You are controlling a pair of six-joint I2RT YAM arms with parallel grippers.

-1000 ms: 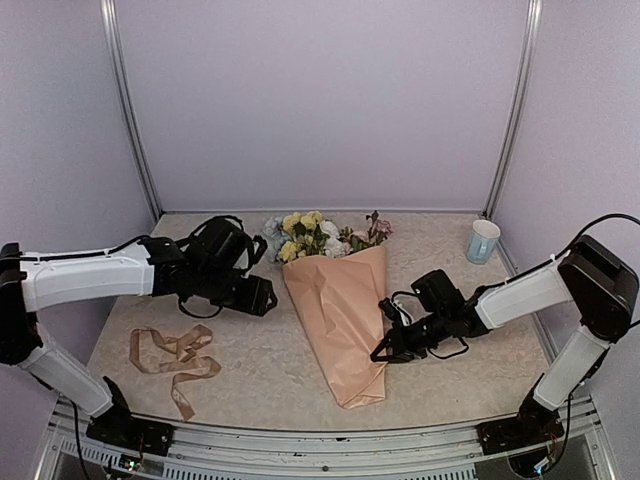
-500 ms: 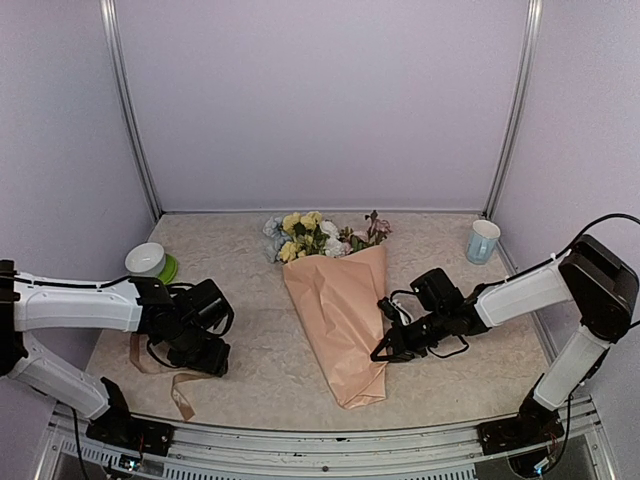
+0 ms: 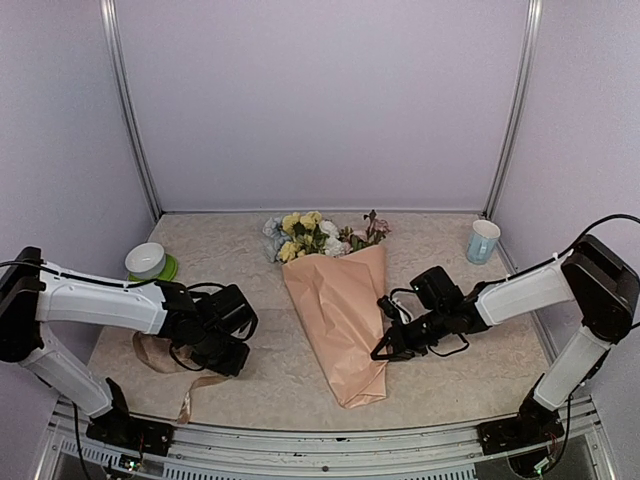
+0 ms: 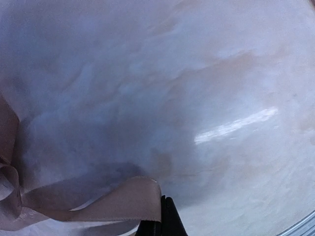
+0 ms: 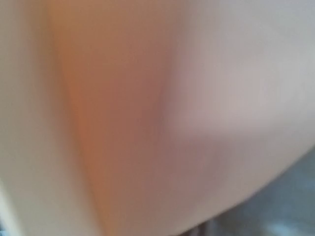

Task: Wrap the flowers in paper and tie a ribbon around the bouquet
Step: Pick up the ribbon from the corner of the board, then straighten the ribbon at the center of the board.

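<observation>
Bouquet (image 3: 338, 300): wrapped, untied, tabletop (image 3: 290, 385) centre. Ribbon (image 3: 150, 352): near-left corner, clenched in left fingers (image 4: 167, 223). Right fingers (image 3: 383, 350): clenched shut against bouquet.

A pale, marbled table (image 3: 440, 240) is seen across the lower half of the top view. A bouquet (image 3: 335, 300) wrapped in peach paper is laid at its centre, blooms toward the upper edge. A tan ribbon (image 3: 152, 352) is strewn at lower left. A white bowl (image 3: 146, 259) on a green saucer (image 3: 169, 268) is set at left, and a pale blue cup (image 3: 483, 241) at upper right.
</observation>
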